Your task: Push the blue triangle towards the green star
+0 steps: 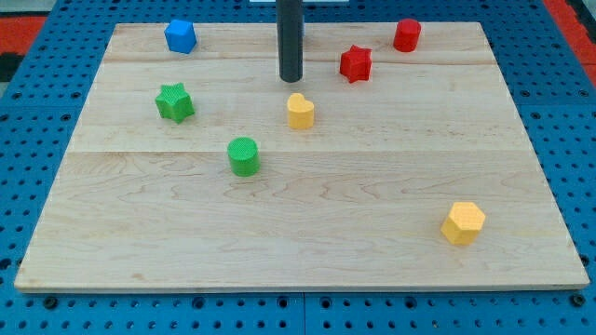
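My tip [291, 80] is being held near the table's [307, 251] top edge, just beyond the yellow block [300, 111] and well apart from the green star [174, 101] by the left edge, nothing being grasped, while the blue triangle is mostly hidden behind my arm.

The yellow heart [300, 111] lies just below my tip [291, 80] in the view, near it but apart. The red star [355, 63] sits to the tip's right, slightly higher up, and the red cylinder [406, 34] stands further right, near the view's top. A blue angular block [180, 36] rests well to the tip's left and above it. The green cylinder [243, 155] stands below and left of the tip. The yellow hexagon [463, 223] lies far off, toward the bottom right. All rest on the wooden board [372, 251], which lies on a blue pegboard [28, 112].
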Controlling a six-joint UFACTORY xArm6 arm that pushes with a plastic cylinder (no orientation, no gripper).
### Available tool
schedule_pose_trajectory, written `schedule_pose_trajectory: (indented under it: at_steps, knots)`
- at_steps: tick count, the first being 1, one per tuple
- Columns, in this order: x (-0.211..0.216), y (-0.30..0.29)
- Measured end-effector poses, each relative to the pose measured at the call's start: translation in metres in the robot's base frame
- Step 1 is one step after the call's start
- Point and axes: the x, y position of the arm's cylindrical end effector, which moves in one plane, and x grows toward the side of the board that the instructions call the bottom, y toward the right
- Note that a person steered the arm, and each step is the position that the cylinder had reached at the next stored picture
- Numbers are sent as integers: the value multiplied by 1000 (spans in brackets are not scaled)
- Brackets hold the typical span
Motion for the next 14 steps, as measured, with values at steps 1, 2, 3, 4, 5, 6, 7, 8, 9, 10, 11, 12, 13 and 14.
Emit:
schedule_pose_trajectory:
  at_steps: [1, 2, 3, 4, 5, 6, 7, 8, 9, 10, 11, 12, 13, 14]
  knots:
    - [-16, 2]
    - [-40, 33]
    - [-63, 56]
    - [-91, 71]
    - [-108, 70]
    - [-106, 57]
    - [-107, 51]
    - [-108, 31]
    - [-107, 13]
    - [-107, -15]
    - [-108, -23]
    - [-107, -19]
    - [-107, -44]
    - [-107, -72]
